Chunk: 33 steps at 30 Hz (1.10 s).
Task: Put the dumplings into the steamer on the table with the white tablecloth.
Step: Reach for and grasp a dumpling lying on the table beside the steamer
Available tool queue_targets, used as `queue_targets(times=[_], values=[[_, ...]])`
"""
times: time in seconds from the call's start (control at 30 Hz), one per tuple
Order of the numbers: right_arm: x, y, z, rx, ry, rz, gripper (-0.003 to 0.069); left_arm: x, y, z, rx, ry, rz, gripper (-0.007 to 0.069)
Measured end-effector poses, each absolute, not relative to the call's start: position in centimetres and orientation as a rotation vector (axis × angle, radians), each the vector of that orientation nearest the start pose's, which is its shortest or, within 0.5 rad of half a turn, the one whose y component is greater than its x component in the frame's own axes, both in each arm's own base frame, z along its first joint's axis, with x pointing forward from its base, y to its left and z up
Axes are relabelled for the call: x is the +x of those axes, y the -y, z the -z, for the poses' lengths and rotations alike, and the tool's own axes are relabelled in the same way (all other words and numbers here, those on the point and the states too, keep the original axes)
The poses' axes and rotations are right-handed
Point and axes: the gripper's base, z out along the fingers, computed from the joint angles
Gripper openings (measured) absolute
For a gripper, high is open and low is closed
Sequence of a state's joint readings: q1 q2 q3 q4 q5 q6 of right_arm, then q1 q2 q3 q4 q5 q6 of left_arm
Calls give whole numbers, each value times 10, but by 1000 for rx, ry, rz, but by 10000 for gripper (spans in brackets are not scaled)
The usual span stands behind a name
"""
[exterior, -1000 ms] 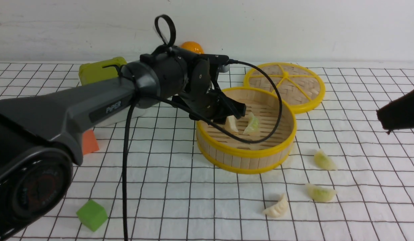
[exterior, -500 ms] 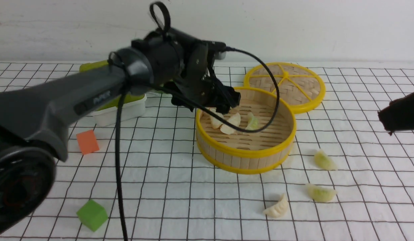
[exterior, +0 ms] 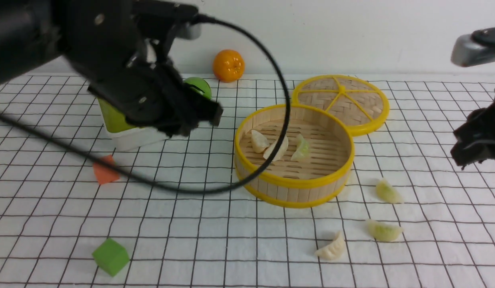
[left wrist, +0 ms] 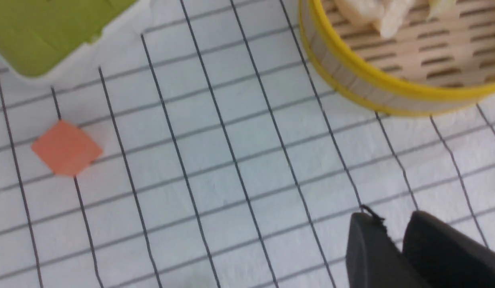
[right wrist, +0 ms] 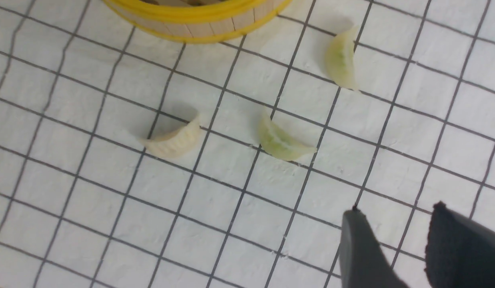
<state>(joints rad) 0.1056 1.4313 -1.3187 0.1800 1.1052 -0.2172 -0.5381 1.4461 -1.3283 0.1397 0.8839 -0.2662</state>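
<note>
Lying apart on the white tablecloth [right wrist: 91, 180]: a cream dumpling [right wrist: 173, 141], a green dumpling [right wrist: 283, 140], a second green dumpling [right wrist: 341, 60] nearer the steamer [right wrist: 199, 27]. Hovering over bare cloth: the right gripper [right wrist: 396, 210], parted, empty.

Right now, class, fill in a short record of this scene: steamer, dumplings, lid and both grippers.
steamer: uncovered, on the white tablecloth
inside dumplings: three, two cream-white, one green
loose dumplings: three on the cloth, one cream-white, two green
lid: flat, behind the steamer
left gripper: empty, raised left of the steamer
right gripper: open, empty, near the loose dumplings
</note>
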Motion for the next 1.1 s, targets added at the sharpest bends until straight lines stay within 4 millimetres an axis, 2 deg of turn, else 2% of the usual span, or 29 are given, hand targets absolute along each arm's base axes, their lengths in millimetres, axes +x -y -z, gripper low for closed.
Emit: queue_targets(times=[0.03,0.07,0.13,0.23,0.33,0.43,0.5,0.57,0.73,0.8,0.9,1.0,1.03,1.07,1.1], values=[[294,-49,-332,-395,-2681,-194,246,256,142,-346,400,-2448,184,52],[296,-49,-330,-397,-2684,-193,246,254,141,-345,400,-2447,186,46],[312,-60,-309,-481,-2705,-140,246,226,126,-338,396,-2430,213,-13],[331,-72,-285,-550,-2697,-89,258,200,112,-333,384,-2396,252,-13],[348,-77,-261,-573,-2692,-60,316,179,101,-334,368,-2364,287,-13],[366,-73,-233,-503,-2714,-52,429,166,94,-332,356,-2357,315,-13],[372,-69,-223,-456,-2729,-54,464,163,93,-331,353,-2361,321,-13],[382,-60,-204,-376,-2745,-52,530,162,93,-329,350,-2368,328,-13],[392,-55,-172,-320,-2793,-74,554,163,95,-326,345,-2387,339,-13],[394,-56,-165,-313,-2805,-81,526,164,96,-325,346,-2395,338,-13],[394,-57,-162,-306,-2816,-92,428,166,97,-323,347,-2404,336,-13],[392,-57,-162,-311,-2838,-93,229,167,98,-322,346,-2412,338,-13],[392,-57,-162,-314,-2843,-91,197,167,98,-322,345,-2412,340,-13],[391,-56,-163,-323,-2851,-84,88,167,98,-322,344,-2412,342,-13],[389,-56,-166,-328,-2857,-80,38,167,98,-322,344,-2412,343,-13]])
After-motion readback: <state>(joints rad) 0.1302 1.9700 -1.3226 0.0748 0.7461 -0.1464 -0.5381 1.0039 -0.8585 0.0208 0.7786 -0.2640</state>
